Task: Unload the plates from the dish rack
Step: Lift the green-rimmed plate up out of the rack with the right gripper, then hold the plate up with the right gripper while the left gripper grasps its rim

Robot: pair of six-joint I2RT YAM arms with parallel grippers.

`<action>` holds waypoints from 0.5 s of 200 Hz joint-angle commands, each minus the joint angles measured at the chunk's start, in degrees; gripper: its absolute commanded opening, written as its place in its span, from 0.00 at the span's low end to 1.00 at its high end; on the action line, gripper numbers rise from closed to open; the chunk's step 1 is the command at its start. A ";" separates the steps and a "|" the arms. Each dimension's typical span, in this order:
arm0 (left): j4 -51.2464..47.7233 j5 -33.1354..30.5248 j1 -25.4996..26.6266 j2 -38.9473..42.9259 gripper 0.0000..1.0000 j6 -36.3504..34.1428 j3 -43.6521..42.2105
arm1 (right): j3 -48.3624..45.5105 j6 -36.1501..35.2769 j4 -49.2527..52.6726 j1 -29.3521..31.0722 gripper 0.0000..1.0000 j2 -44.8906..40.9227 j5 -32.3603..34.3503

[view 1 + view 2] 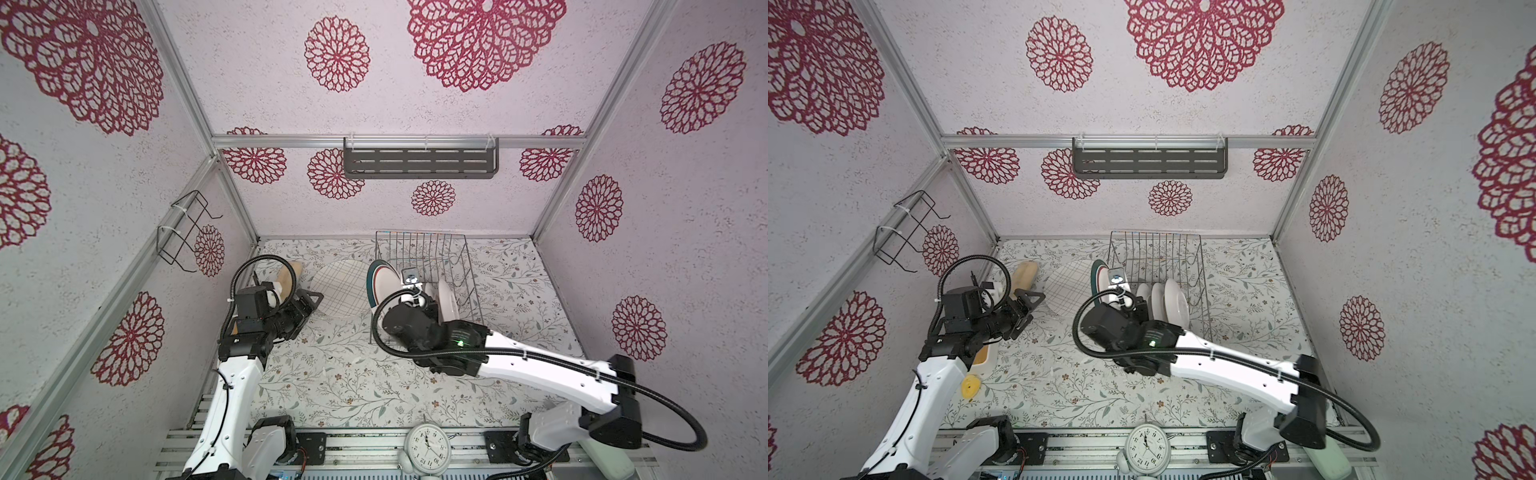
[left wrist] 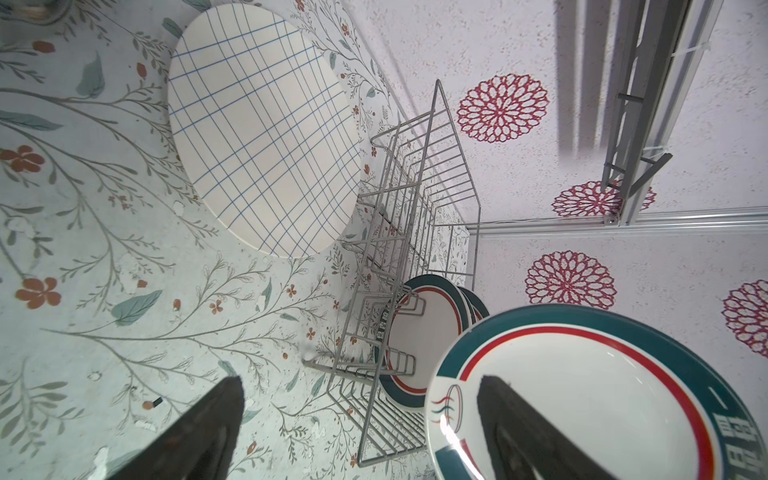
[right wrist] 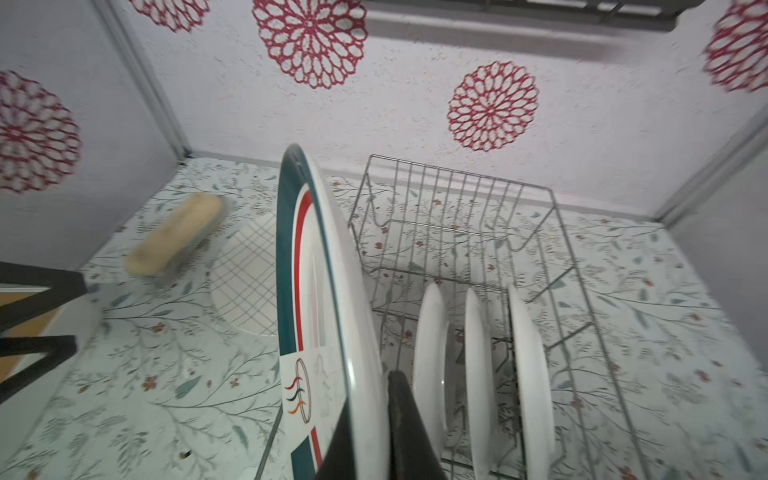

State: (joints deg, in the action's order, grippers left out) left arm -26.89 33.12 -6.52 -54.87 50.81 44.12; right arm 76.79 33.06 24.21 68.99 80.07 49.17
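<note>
My right gripper (image 3: 372, 399) is shut on the rim of a teal-rimmed plate (image 3: 316, 291). It holds the plate on edge at the left side of the silver dish rack (image 1: 419, 249), as seen in both top views. Three plates (image 3: 478, 374) stand upright between the rack's tines, white backs toward me. The cream plate with grid lines (image 1: 338, 289) lies flat on the table left of the rack. My left gripper (image 1: 316, 305) stands open and empty near that plate's left edge. In the left wrist view its fingers (image 2: 208, 428) frame the table and the held plate (image 2: 582, 395).
A cream block (image 1: 286, 276) lies by the left wall behind my left arm. A white container (image 1: 984, 357) and a yellow disc (image 1: 971, 386) sit under that arm. A black wire holder (image 1: 183, 232), a grey slotted shelf (image 1: 419, 160) and a clock (image 1: 428, 444) are also around.
</note>
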 commanded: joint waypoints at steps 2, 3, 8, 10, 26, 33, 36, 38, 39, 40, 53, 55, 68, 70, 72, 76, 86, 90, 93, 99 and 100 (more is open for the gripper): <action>1.48 1.65 -0.08 1.69 0.91 0.30 2.18 | -6.46 3.24 -22.08 -6.17 0.00 -8.11 -15.58; 1.49 1.71 -0.12 1.74 0.91 0.32 2.19 | -6.78 3.50 -22.31 -6.34 0.00 -8.41 -15.90; 1.56 1.97 -0.07 1.78 0.91 0.41 2.33 | -8.15 4.69 -23.11 -7.27 0.00 -9.61 -17.59; 1.58 2.13 -0.05 1.83 0.90 0.49 2.43 | -8.68 5.07 -23.34 -7.64 0.00 -10.05 -18.20; 2.01 2.88 0.51 1.79 0.90 0.93 2.88 | -11.76 7.50 -25.04 -9.82 0.00 -13.02 -22.31; 2.23 2.91 0.92 1.79 0.90 1.17 3.16 | -12.77 8.33 -25.54 -10.54 0.00 -13.93 -23.79; 2.40 2.91 1.21 1.72 0.90 1.28 3.27 | -13.09 8.64 -25.68 -10.81 0.00 -14.28 -24.24; 2.49 2.91 1.42 1.77 0.90 1.37 3.32 | -13.30 8.85 -25.76 -10.98 0.00 -14.38 -24.70; 2.56 2.87 1.51 1.78 0.90 1.43 3.38 | -13.41 8.99 -25.82 -11.03 0.00 -14.49 -24.89; 2.64 2.85 1.60 1.83 0.90 1.46 3.40 | -13.50 9.10 -25.85 -11.14 0.00 -14.63 -25.08; 3.44 2.35 3.28 1.79 0.89 1.90 3.95 | -14.61 10.36 -26.54 -12.30 0.00 -15.49 -27.66; 3.54 2.20 3.56 1.79 0.89 1.96 4.02 | -14.78 10.51 -26.61 -12.43 0.00 -15.59 -28.02; 4.82 1.61 5.49 1.70 0.89 2.39 4.39 | -15.55 11.68 -27.23 -13.24 0.00 -15.98 -30.19; 5.05 1.60 5.76 1.63 0.89 2.48 4.46 | -15.61 11.77 -27.27 -13.37 0.00 -16.02 -30.49; 5.22 1.59 5.98 1.66 0.88 2.57 4.48 | -15.68 11.94 -27.28 -13.49 0.00 -16.03 -30.77; 5.77 1.59 6.43 1.54 0.88 2.83 4.57 | -15.79 12.21 -27.28 -13.72 0.00 -15.96 -31.20; 7.08 1.45 7.46 1.35 0.87 3.49 4.66 | -16.10 12.84 -27.37 -14.10 0.00 -15.89 -32.33; 7.64 1.42 7.92 1.28 0.86 3.74 4.66 | -16.21 13.05 -27.44 -14.22 0.00 -15.85 -32.68; 8.03 1.35 8.19 1.22 0.86 3.91 4.72 | -16.30 13.10 -27.50 -14.24 0.00 -15.83 -33.04; 8.56 1.25 8.74 1.11 0.84 4.19 4.83 | -16.41 13.36 -27.61 -14.41 0.00 -15.62 -33.71; 8.63 1.24 8.82 1.09 0.84 4.25 4.83 | -16.41 13.44 -27.62 -14.41 0.00 -15.63 -33.79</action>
State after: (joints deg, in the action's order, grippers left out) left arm -23.09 34.61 0.38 -53.87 53.74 47.46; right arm 59.92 43.18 2.96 55.61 65.91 20.36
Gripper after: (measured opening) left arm 0.859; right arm 0.110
